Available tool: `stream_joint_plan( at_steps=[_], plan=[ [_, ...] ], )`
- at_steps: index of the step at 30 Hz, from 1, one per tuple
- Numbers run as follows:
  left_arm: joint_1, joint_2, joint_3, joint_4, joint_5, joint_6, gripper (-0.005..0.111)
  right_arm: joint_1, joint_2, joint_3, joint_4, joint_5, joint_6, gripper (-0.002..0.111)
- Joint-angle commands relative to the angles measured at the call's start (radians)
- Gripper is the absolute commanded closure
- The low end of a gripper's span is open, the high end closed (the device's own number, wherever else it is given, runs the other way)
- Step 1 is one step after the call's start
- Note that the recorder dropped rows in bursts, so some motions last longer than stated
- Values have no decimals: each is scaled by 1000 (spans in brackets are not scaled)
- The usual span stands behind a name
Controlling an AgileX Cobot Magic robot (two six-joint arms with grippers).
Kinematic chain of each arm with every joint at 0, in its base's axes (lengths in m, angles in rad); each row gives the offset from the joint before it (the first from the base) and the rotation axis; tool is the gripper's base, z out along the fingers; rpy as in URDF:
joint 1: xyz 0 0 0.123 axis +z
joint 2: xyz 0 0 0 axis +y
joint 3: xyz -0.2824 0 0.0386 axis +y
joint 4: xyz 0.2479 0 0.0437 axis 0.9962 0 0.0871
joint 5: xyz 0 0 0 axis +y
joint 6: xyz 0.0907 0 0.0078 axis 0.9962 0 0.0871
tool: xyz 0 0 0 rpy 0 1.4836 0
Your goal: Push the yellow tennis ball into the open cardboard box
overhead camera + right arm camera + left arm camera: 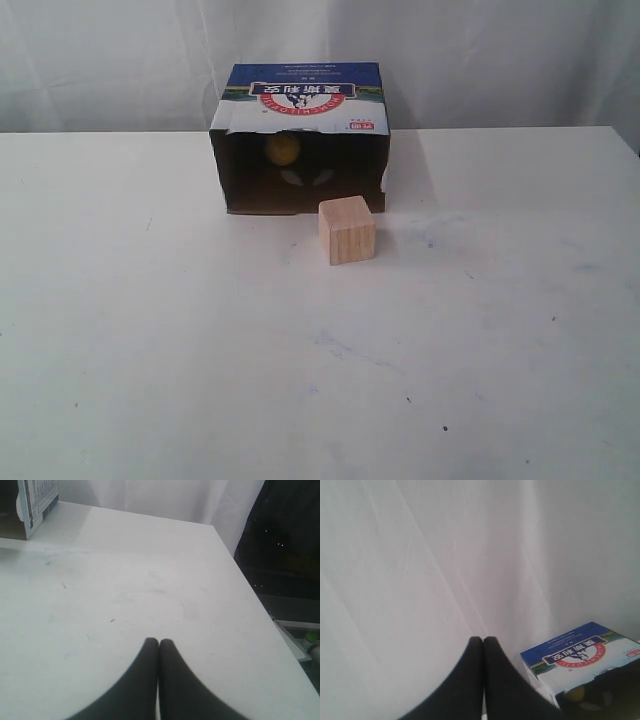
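Bright, even light washes the white worktop (150, 350) almost featureless — every frame is soft and slightly grainy. The open cardboard box (300, 92) and the wooden cube (347, 230) throw faint shadows to the right. The box's interior is dark, the yellow tennis ball (282, 149) dim inside. Close up, the left gripper (483, 639) and right gripper (159, 641) blur into black silhouettes.
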State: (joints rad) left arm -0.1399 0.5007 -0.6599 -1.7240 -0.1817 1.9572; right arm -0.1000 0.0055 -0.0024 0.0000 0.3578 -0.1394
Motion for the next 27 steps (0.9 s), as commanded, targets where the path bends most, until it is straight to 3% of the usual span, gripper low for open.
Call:
stream_joint_plan(
  at_steps=[1,3,5,6,8,13,16,17,18,23,27],
  plan=[
    [-1,-11,31,113,136,156,107,1,-5,2,6,-14,6,108],
    [-1,-4,53,119,149,142,107,1,-5,2,6,-14,6,108],
    [21,-1,88,414,182,-167,107,1,-5,2,6,-14,6,108],
    [57,-1,119,741,225,-641,107,1,-5,2,6,-14,6,108],
    [120,-19,193,1117,273,-1172,107,1,-5,2,6,-14,6,108],
    [249,-253,511,1209,266,-1383,107,1,-5,2,6,-14,28,108],
    [251,-468,660,1609,264,-1830,107,1,-5,2,0,-14,28,108],
    [251,-501,660,1673,268,-1922,107,1,-5,2,0,-14,28,108],
    [251,-501,660,1735,364,-2022,107,1,-5,2,0,-14,28,108],
    [251,-501,660,1735,420,-2005,107,1,-5,2,0,-14,29,108],
    [251,-501,660,1712,418,-2128,107,1,-5,2,0,-14,29,108]
  ],
)
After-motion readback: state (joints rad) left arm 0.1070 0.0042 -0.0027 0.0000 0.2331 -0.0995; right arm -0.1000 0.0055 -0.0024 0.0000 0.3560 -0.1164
